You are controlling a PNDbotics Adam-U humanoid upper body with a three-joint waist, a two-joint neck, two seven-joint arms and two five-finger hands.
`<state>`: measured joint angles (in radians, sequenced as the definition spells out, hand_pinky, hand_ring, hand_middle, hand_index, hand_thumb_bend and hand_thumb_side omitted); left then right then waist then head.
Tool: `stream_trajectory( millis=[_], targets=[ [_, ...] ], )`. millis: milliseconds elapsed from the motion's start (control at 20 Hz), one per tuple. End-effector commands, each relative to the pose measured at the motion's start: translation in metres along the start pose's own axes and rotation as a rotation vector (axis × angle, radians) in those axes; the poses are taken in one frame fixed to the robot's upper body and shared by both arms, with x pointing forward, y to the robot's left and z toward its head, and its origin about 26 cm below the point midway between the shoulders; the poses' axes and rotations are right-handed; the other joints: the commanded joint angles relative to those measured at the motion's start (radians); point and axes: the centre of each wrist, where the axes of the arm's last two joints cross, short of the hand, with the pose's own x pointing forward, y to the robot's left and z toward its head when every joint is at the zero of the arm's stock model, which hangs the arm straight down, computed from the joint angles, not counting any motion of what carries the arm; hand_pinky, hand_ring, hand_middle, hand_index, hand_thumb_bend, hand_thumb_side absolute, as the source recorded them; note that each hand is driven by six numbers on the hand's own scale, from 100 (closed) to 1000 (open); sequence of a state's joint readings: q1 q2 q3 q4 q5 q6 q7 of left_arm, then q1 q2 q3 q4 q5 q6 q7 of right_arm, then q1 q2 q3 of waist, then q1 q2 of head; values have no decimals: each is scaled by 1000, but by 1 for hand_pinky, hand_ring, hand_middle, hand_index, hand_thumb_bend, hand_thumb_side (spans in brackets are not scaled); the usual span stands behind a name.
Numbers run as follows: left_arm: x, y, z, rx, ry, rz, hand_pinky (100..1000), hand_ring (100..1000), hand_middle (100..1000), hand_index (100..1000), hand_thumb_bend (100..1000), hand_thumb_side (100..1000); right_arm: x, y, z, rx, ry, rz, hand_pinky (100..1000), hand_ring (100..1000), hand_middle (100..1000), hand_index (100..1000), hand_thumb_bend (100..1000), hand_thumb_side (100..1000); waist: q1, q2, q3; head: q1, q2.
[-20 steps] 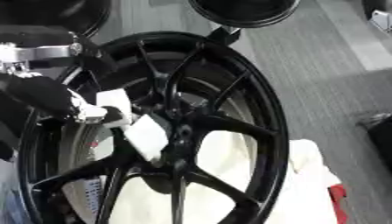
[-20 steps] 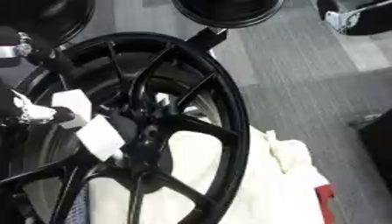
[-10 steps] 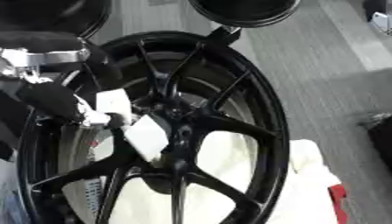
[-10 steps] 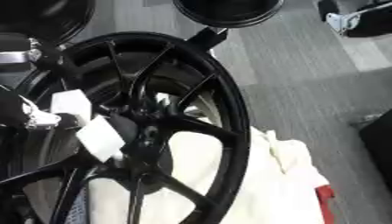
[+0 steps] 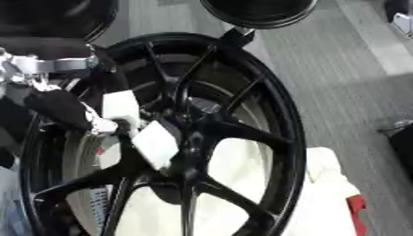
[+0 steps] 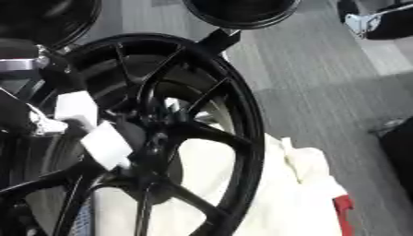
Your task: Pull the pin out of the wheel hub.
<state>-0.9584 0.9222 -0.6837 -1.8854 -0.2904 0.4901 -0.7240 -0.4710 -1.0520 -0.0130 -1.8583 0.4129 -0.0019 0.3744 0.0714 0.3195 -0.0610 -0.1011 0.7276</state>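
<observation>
A large black spoked wheel [image 5: 278, 115] lies tilted across a white cloth, and its hub [image 5: 193, 138] sits at the middle of the left eye view. My left hand [image 5: 61, 108], black and silver, reaches in from the left between the spokes. Its fingers are at two white blocks around a small dark piece just left of the hub, which I take for the pin; most of it is hidden between them. My right hand shows at the top right of the right eye view.
A white cloth [image 5: 322, 184] lies under the wheel, with a red item [image 5: 355, 207] at its lower right edge. Two more round black objects [image 5: 258, 9] stand at the top. Grey floor [image 5: 355, 78] stretches to the right, with a dark object [image 5: 401, 143] at the right edge.
My left arm has sunk slightly in the picture. The white blocks stay at the same spot by the hub, and the wheel has not moved.
</observation>
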Motion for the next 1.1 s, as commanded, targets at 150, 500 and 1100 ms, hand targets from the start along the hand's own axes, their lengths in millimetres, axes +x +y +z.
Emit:
stream_trajectory(
  millis=[150,500,1100],
  targets=[
    [-1,6,6,3,34,26,769,685,593,749,365,431,-3,-11,3,-26,15,27,893,786,716,785,100,243,-9,-19,0,1,-14],
    [4,8,15,72,-13,37,739,615,541,703,294,386,-6,-8,3,-27,32,23,892,785,715,785,100,257,-9,-17,1,0,-16],
    [6,7,16,111,-71,88,623,455,348,542,117,128,-9,-6,3,-32,39,15,890,784,713,785,100,289,-11,-18,0,-1,-17]
  ],
)
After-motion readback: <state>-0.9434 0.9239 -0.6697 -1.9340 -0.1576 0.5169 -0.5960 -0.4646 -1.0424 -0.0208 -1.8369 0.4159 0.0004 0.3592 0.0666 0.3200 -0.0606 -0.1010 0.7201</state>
